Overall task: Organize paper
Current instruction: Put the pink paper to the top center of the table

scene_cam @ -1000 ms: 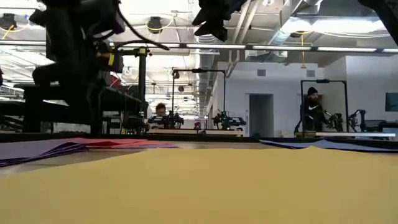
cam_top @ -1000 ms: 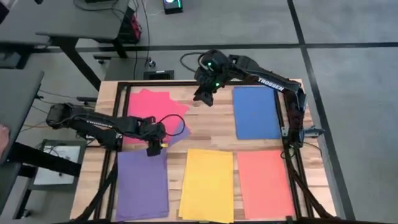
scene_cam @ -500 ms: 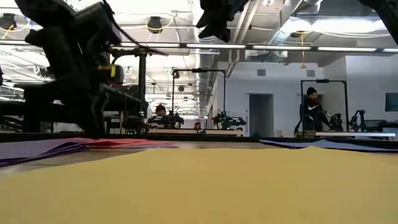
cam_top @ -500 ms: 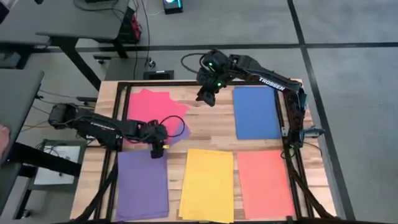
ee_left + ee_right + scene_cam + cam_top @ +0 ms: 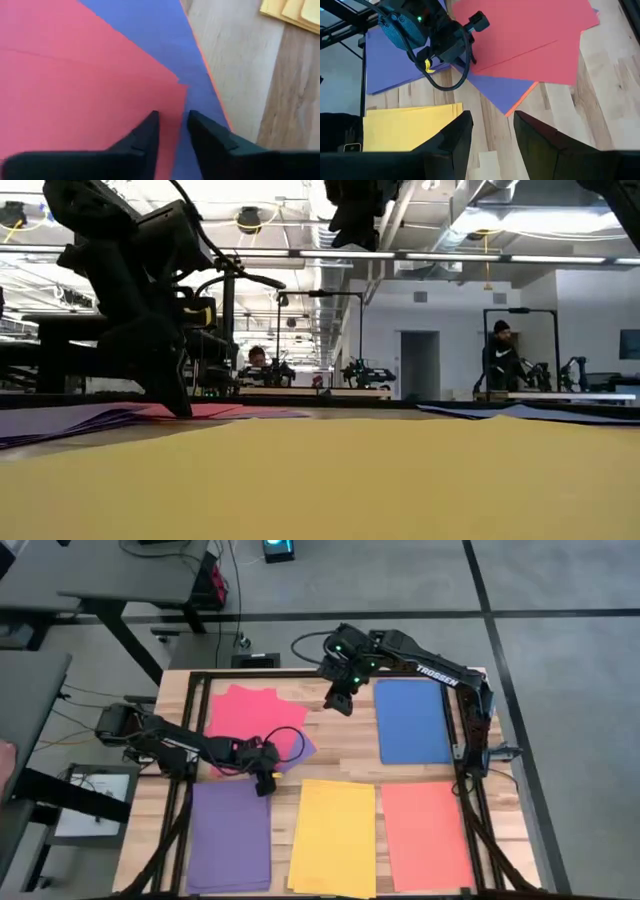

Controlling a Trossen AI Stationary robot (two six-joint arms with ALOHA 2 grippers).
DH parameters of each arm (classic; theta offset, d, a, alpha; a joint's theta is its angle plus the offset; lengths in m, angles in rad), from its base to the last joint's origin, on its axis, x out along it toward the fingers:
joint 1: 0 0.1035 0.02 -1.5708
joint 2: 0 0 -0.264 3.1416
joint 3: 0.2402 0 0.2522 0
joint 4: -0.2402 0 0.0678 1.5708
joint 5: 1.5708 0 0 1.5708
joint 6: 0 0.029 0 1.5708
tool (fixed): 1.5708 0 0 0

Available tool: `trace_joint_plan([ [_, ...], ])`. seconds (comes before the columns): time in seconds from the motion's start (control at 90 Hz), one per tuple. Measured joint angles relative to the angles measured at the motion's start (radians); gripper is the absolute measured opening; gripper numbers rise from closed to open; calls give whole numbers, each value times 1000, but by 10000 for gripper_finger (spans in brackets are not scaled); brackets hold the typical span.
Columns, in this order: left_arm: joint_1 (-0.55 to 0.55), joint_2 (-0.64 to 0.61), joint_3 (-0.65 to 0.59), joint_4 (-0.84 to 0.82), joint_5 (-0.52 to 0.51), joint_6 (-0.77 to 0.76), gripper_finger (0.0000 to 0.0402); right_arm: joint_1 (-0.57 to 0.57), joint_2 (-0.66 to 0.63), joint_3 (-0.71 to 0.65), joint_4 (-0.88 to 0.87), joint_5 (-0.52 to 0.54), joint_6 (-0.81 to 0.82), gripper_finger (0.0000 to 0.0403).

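Paper lies in piles on the wooden table. A fanned red pile [image 5: 245,715] at the far left has a purple sheet [image 5: 150,35] and an orange edge [image 5: 522,97] sticking out beneath it. My left gripper [image 5: 266,783] is low over that pile's near right corner. Its fingers are a little apart, one over the red sheet [image 5: 75,75] and one over the purple. My right gripper [image 5: 340,700] hangs open high above the table's far middle, holding nothing. My left gripper points down at the red sheet's edge [image 5: 177,97], where the purple sheet shows beside it. In the low view its fingertips [image 5: 182,408] reach the level of the paper, but I cannot tell whether they touch it.
A blue pile [image 5: 412,720] lies at the far right. Along the near edge lie a purple pile [image 5: 230,835], a yellow pile [image 5: 333,835] and an orange-red pile [image 5: 425,830]. Bare wood [image 5: 340,745] shows in the middle. A black frame [image 5: 465,740] runs along the table's sides.
My left gripper has gone toward the table's right edge and down, from well above the paper to the red pile's near right corner. My right gripper has drifted slightly toward the right edge, still high. The red pile and the purple sheet under it have shifted slightly toward the right edge.
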Motion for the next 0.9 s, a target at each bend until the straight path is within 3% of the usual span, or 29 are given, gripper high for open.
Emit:
trace_joint_plan([
  [0.089,0,-22,8,-33,-2,-10,11,0,0,0,3,0,0,138],
  [0.3,2,-105,111,-208,-6,-14,1,-10,-13,0,-1,0,0,138],
  [0.667,11,-157,386,-382,-24,54,0,-68,-185,0,4,2,-19,138],
  [0.9,63,-161,518,-633,10,-113,1,-109,-201,1,-18,1,28,138],
])
